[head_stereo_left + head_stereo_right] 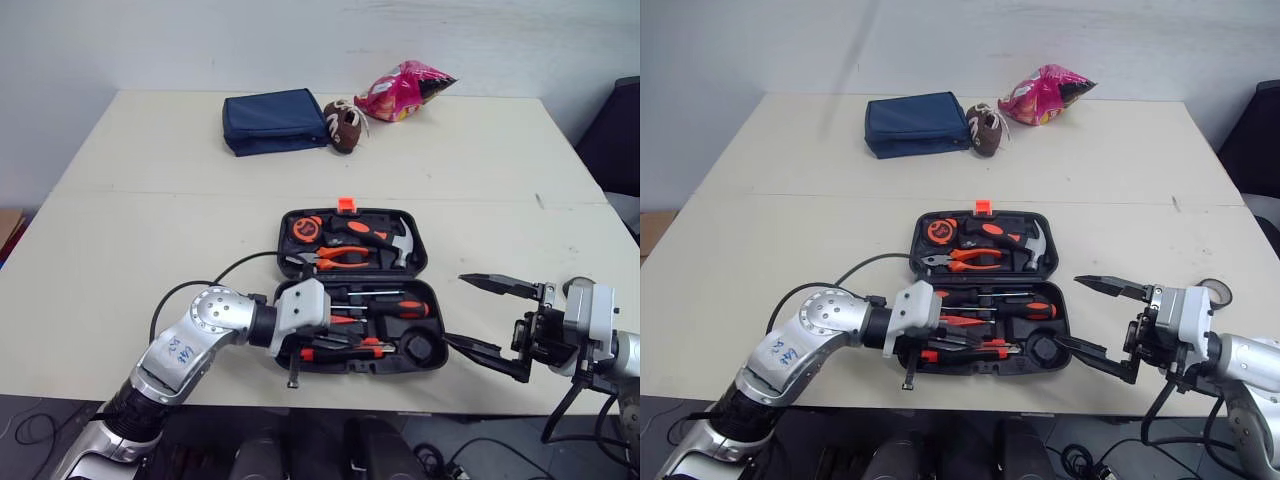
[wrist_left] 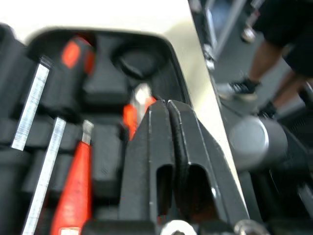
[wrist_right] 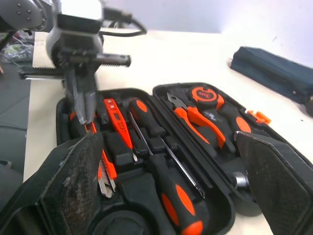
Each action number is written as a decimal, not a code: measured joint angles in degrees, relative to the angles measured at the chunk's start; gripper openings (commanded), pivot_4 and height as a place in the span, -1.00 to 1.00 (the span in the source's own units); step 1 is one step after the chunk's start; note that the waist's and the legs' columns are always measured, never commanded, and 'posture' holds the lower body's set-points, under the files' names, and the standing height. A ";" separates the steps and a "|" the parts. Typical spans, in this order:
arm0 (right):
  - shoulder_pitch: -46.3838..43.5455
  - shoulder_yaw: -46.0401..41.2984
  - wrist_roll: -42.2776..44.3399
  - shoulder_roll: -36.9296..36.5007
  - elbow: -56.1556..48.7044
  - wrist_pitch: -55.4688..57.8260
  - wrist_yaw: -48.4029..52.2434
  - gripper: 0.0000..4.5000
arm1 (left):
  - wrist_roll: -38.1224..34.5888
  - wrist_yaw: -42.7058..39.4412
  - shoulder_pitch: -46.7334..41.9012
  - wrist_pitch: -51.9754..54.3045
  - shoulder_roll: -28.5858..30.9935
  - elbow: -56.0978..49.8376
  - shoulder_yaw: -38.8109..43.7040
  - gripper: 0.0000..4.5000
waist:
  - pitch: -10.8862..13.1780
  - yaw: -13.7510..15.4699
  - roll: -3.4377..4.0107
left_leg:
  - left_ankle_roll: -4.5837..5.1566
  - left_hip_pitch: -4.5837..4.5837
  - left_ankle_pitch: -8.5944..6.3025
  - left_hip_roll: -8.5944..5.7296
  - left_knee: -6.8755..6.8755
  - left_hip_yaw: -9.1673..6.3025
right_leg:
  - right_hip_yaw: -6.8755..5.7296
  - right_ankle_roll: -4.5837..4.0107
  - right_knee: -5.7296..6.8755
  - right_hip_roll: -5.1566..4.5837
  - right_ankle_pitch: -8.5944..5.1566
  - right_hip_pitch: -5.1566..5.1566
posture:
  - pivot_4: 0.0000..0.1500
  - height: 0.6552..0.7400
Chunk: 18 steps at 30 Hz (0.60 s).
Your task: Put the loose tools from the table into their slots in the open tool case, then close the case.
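- My left gripper (image 2: 167,105) is clenched, its two fingers pressed flat together with nothing visible between them. Its tips are down inside the near half of the tool case (image 1: 436,300), toward that half's left end.
- Those tips are right at an orange-handled tool (image 2: 129,115) lying in its recess there. I cannot tell whether they touch it.
- My right gripper (image 1: 455,308) is spread wide and holds nothing. It hovers just beside the case's right edge, level with the near half.
- The case lies open and flat on the table (image 1: 150,250), and most slots I can see hold tools.
- I judge this to be the seating of a tool, pressed home with shut fingers.
- The next move calls for lifting my left gripper out of the case and putting the loose tape roll into its round slot before the two halves fold together. My right is well placed to steady that side.
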 measured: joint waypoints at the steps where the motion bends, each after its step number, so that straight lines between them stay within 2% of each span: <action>1: -0.46 0.00 -0.02 -0.01 0.00 0.02 -0.01 1.00 | 0.98 0.41 0.18 -0.46 0.00 0.71 -0.77 -0.99 | 0.00 -0.02 0.00 | 0.00 0.00 0.00 0.00 0.01 0.00 | 0.00 0.00 0.00 0.00 0.00 0.00 | 1.00 1.00; 4: -0.74 0.00 -0.07 -0.01 0.00 0.03 -0.01 1.00 | 2.67 1.71 1.55 -1.24 -0.60 2.39 -1.47 -0.99 | 0.00 0.01 0.00 | 0.01 0.01 0.00 0.02 0.01 -0.01 | -0.01 0.00 0.01 0.00 0.00 0.00 | 1.00 1.00; 18: -2.68 0.10 -1.53 1.34 3.88 -2.59 1.93 1.00 | 4.03 5.78 0.65 8.00 -1.09 1.03 -4.30 -0.99 | -0.15 0.09 -0.03 | 0.10 0.27 -0.05 0.00 0.00 -0.05 | -0.03 0.01 -0.08 -0.06 0.01 0.35 | 1.00 1.00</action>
